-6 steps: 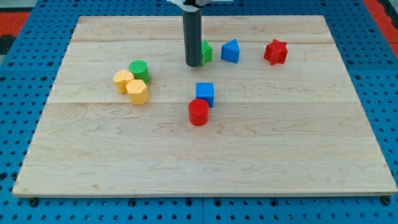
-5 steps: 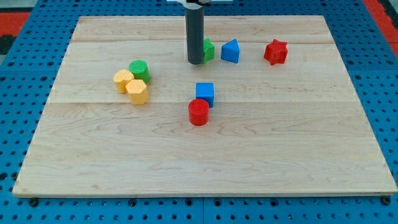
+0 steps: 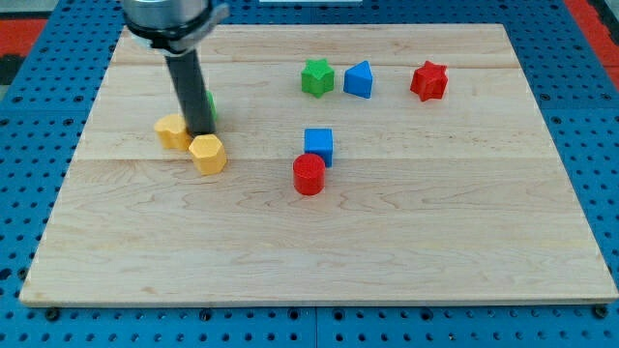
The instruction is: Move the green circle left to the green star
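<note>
The green circle [image 3: 209,104] sits at the view's upper left, mostly hidden behind my rod; only a green sliver shows at the rod's right edge. My tip [image 3: 199,132] rests just in front of it, between two yellow blocks. The green star [image 3: 315,76] lies far to the right, near the view's top centre, next to a blue triangular block [image 3: 359,79].
A yellow block [image 3: 172,130] lies left of the tip and a yellow hexagon [image 3: 208,154] just below it. A blue cube [image 3: 318,146] touches a red cylinder [image 3: 309,175] at centre. A red star [image 3: 428,80] lies at upper right. The wooden board [image 3: 435,242] sits on a blue pegboard.
My rod moved from beside the green star leftward to the green circle and yellow blocks. The two yellow blocks have shifted apart, one left and one down.
</note>
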Motion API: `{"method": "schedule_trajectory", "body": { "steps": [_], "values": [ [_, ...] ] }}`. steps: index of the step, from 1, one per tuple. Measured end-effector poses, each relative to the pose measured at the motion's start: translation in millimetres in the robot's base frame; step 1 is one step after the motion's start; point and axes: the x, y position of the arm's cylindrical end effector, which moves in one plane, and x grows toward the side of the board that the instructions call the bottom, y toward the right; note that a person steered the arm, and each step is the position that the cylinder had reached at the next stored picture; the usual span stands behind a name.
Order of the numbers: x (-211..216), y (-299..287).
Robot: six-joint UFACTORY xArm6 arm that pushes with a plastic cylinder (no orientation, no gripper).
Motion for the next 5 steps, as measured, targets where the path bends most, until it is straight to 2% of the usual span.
{"method": "schedule_trajectory", "body": {
  "steps": [1,2,3,4,5],
  "values": [
    [-23.3,-4.9],
    [-33.0,23.8],
    [-43.1,16.5],
    [-29.2,-24.1],
    [-56.2,-25.6]
  ]
}}
